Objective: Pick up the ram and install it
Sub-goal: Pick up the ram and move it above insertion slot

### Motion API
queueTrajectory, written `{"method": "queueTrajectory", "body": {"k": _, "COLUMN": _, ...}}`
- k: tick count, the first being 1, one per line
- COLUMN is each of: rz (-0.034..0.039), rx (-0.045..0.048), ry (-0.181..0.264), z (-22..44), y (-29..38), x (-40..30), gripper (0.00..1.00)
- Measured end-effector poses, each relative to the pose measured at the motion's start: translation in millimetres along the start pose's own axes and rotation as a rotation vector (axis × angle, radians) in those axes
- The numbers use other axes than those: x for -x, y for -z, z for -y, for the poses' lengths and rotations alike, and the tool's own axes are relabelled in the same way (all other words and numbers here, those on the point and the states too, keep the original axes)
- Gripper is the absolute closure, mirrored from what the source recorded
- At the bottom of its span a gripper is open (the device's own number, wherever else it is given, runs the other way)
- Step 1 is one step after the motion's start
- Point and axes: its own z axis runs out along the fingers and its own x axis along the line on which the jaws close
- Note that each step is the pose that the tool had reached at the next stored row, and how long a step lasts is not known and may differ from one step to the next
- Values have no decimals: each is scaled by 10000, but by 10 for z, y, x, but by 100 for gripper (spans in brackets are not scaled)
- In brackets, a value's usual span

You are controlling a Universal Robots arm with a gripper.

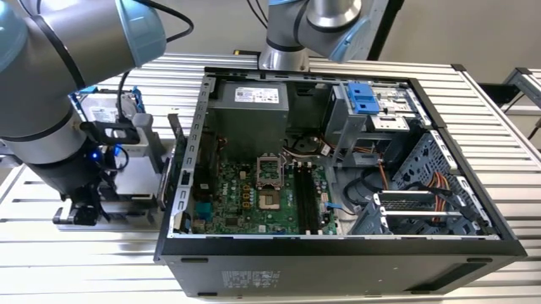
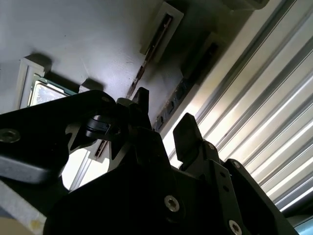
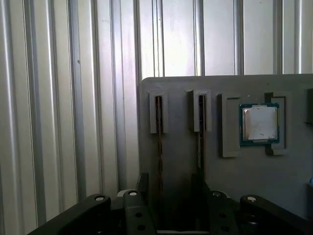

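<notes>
Black fingers (image 3: pixel 142 183) of the gripper (image 3: pixel 172 196) are sitting closest to the lens in both wrist views, and they are standing apart with a clear gap between them. Just beyond them a grey holder block (image 3: pixel 181 88) is lying on the ribbed metal table (image 3: pixel 58 98). Two narrow slots in the block are each carrying a thin stick on edge. The ram (image 3: pixel 159 142) is resting in the slot farther from the processor chip (image 3: pixel 259 123), and its line is running straight into the gap between the fingers. A second stick (image 3: pixel 200 137) is sitting in the slot beside the chip, in line with one finger. Whether either finger is touching the ram I cannot tell.

In the exterior view the arm (image 1: pixel 50 126) is reaching down on the exterior view's left of the open computer case (image 1: pixel 338 259), with the gripper hanging low over the holder block. A silver hard drive (image 1: pixel 106 109) is standing upright just behind. Inside the case the motherboard (image 1: pixel 245 196) is lying exposed, and its long black memory slots (image 1: pixel 308 196) are sitting well apart from the ram.
</notes>
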Motion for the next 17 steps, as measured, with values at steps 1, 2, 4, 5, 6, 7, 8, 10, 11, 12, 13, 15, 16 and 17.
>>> {"method": "queueTrajectory", "body": {"k": 1, "rz": 0, "rx": 0, "ry": 4, "z": 0, "y": -7, "x": -5, "gripper": 0}}
{"method": "queueTrajectory", "body": {"k": 2, "rz": 2, "rx": -1, "ry": 7, "z": 0, "y": -14, "x": -7, "gripper": 0}}
{"method": "queueTrajectory", "body": {"k": 4, "rz": 0, "rx": 1, "ry": 12, "z": 0, "y": -25, "x": -9, "gripper": 0}}
{"method": "queueTrajectory", "body": {"k": 5, "rz": 0, "rx": -1, "ry": 17, "z": 1, "y": -31, "x": -10, "gripper": 0}}
{"method": "queueTrajectory", "body": {"k": 6, "rz": 0, "rx": -5, "ry": 21, "z": 1, "y": -36, "x": -10, "gripper": 0}}
{"method": "queueTrajectory", "body": {"k": 7, "rz": -1, "rx": -7, "ry": 25, "z": 1, "y": -40, "x": -10, "gripper": 0}}
{"method": "queueTrajectory", "body": {"k": 8, "rz": -1, "rx": -9, "ry": 32, "z": 2, "y": -44, "x": -11, "gripper": 0}}
{"method": "queueTrajectory", "body": {"k": 10, "rz": -1, "rx": -11, "ry": 48, "z": 0, "y": -50, "x": -11, "gripper": 0}}
{"method": "queueTrajectory", "body": {"k": 11, "rz": 0, "rx": -13, "ry": 51, "z": -3, "y": -53, "x": -11, "gripper": 0}}
{"method": "queueTrajectory", "body": {"k": 12, "rz": -1, "rx": -14, "ry": 53, "z": -8, "y": -55, "x": -11, "gripper": 0}}
{"method": "queueTrajectory", "body": {"k": 13, "rz": 0, "rx": -18, "ry": 55, "z": -12, "y": -59, "x": -11, "gripper": 0}}
{"method": "queueTrajectory", "body": {"k": 15, "rz": 1, "rx": -23, "ry": 67, "z": -15, "y": -68, "x": -12, "gripper": 0}}
{"method": "queueTrajectory", "body": {"k": 16, "rz": 0, "rx": -24, "ry": 73, "z": -15, "y": -74, "x": -12, "gripper": 0}}
{"method": "queueTrajectory", "body": {"k": 17, "rz": -1, "rx": -25, "ry": 81, "z": -16, "y": -81, "x": -12, "gripper": 0}}
